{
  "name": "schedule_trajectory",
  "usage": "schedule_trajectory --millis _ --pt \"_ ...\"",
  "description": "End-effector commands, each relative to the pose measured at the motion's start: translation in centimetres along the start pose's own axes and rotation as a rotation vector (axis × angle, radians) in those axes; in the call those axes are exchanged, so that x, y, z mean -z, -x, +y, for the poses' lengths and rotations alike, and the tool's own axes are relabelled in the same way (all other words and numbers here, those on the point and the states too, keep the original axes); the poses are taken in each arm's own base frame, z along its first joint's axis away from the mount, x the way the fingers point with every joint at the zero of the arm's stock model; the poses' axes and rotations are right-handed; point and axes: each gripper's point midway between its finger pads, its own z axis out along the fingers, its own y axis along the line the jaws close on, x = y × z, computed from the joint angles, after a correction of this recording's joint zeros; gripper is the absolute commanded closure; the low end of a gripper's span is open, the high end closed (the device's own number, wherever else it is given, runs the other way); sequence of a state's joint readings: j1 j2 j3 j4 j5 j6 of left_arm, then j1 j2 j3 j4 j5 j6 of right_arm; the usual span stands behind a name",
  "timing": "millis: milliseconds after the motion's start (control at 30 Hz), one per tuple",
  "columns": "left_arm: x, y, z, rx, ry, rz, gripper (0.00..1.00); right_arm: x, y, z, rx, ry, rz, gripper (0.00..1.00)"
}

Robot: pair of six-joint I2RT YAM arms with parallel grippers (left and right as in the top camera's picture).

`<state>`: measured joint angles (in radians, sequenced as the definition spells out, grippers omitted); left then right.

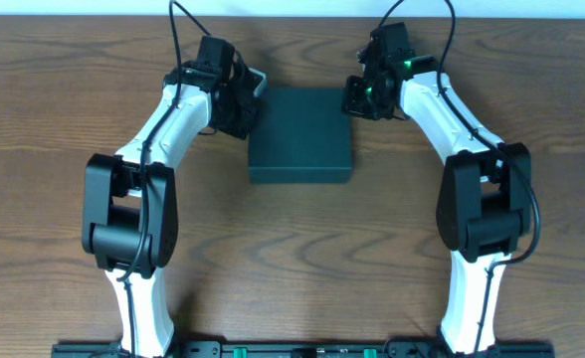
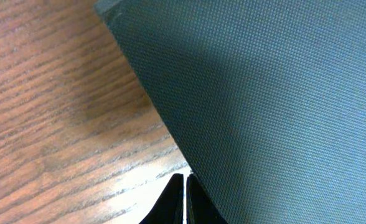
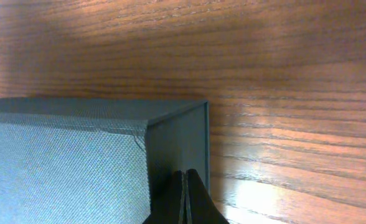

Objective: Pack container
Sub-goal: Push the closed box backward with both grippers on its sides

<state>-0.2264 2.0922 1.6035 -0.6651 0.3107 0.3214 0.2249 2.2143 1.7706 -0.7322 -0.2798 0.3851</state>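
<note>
The container (image 1: 300, 134) is a dark teal-green square box, lid closed, in the middle of the wooden table. My left gripper (image 1: 245, 107) is shut and empty, its tips against the box's upper left edge. In the left wrist view the shut tips (image 2: 185, 186) touch the edge of the textured box (image 2: 264, 93). My right gripper (image 1: 360, 97) is shut and empty at the box's upper right corner. In the right wrist view its tips (image 3: 185, 186) press against the box's side wall (image 3: 177, 146). No snack packets show.
The wooden table (image 1: 64, 109) extends on all sides of the box.
</note>
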Motion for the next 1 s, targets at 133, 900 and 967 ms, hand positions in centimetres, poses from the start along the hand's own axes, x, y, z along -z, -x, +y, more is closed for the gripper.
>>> schedule_trajectory --millis 133,900,967 --pt "-0.5 2.8 -6.2 -0.098 -0.149 -0.091 0.94 -1.1 -1.0 1.3 0.022 0.100 0.054 0.99" --pt "2.0 3.5 -1.5 -0.027 0.047 -0.119 0.94 1.8 2.6 -4.4 0.185 -0.067 -0.064 0.99" --pt "3.0 3.9 -0.6 -0.022 0.084 -0.142 0.95 2.8 3.4 -5.4 0.205 -0.089 -0.089 0.99"
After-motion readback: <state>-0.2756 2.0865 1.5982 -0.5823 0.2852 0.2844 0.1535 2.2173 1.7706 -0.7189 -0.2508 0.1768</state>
